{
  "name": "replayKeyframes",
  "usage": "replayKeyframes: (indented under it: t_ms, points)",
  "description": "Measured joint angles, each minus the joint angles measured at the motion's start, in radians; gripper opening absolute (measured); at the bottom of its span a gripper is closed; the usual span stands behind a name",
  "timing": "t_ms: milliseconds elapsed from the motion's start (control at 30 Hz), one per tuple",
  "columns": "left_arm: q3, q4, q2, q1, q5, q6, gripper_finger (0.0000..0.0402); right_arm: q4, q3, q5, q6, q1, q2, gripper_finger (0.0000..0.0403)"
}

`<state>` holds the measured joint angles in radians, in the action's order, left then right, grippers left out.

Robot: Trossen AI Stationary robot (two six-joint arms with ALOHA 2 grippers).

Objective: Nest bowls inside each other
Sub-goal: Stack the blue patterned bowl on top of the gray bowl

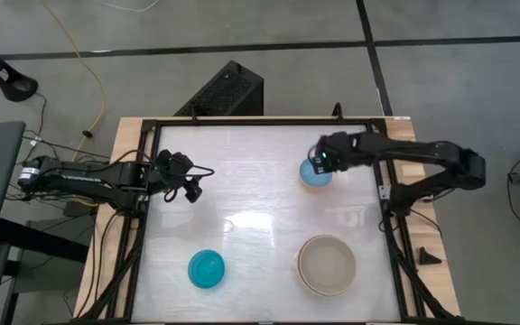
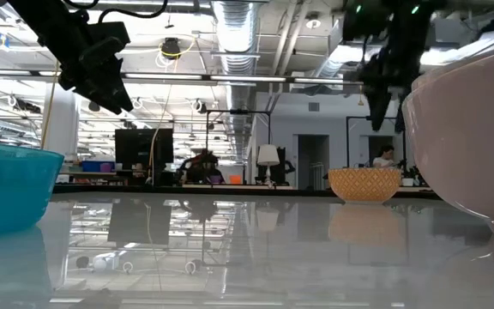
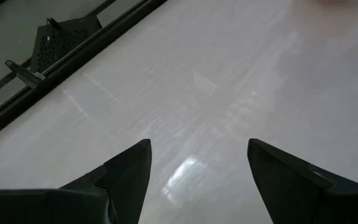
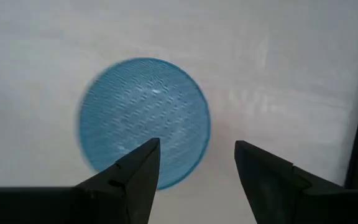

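A small light blue bowl [image 1: 315, 173] [image 4: 145, 121] stands on its base at the table's far right; in the low view it shows as a tan patterned bowl [image 2: 364, 183]. My right gripper [image 1: 318, 160] [image 4: 196, 163] hovers open above it, with the bowl's rim below one finger and no touch. A turquoise bowl [image 1: 207, 269] [image 2: 7, 193] stands near the front left. A large cream bowl [image 1: 327, 264] [image 2: 474, 146] stands at the front right, empty. My left gripper [image 1: 190, 187] [image 3: 197, 168] waits open above bare table at the left.
A black frame rail [image 1: 260, 122] runs around the white tabletop [image 1: 260, 217]. Free room lies in the table's middle between the bowls. A black box [image 1: 227, 90] stands on the floor beyond the far edge.
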<state>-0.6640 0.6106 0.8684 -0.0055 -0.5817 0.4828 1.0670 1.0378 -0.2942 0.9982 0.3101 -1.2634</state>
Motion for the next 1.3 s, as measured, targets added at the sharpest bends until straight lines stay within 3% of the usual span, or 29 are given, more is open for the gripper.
replayKeyframes:
  t_ms: [100,200,400,567,733,967,1300]
  points:
    - [0.0,0.0,0.0,0.0,-0.003,0.001,0.0255,-0.028,0.0,0.093,-0.151,0.093,-0.064,0.0243]
    - [0.0,0.0,0.0,0.0,-0.003,0.004,0.0255,-0.045,0.0,0.113,-0.256,0.151,-0.134,0.0243]
    - [0.0,0.0,0.0,0.0,-0.006,0.032,0.0255,-0.099,0.0,0.215,-0.414,0.212,-0.262,0.0243]
    - [0.0,0.003,0.0,0.0,-0.006,0.037,0.0255,-0.131,0.0,0.231,-0.482,0.23,-0.339,0.0236]
    - [0.0,0.005,0.0,0.0,-0.005,0.05,0.0255,-0.151,0.0,0.252,-0.526,0.244,-0.374,0.0182]
    - [0.0,0.005,0.0,0.0,0.002,0.064,0.0255,-0.151,0.001,0.26,-0.574,0.278,-0.369,0.0048]
    - [0.0,0.005,0.0,0.0,0.035,0.036,0.0255,-0.091,-0.001,0.292,-0.534,0.344,-0.215,0.004]
